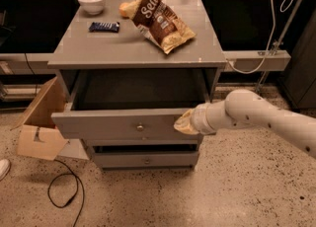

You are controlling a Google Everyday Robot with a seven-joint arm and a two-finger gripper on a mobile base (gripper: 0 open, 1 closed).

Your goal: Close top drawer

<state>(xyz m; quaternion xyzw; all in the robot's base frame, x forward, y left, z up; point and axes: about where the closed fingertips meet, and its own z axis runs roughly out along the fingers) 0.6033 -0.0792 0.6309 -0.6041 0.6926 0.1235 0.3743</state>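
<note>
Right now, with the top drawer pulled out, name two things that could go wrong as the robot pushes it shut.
1. The gripper is at the right end of the top drawer, well off the centre knob, so a push may skew and jam the drawer.
2. The cardboard box sits by the drawer's left corner; whether they touch is unclear, but it might snag.
</note>
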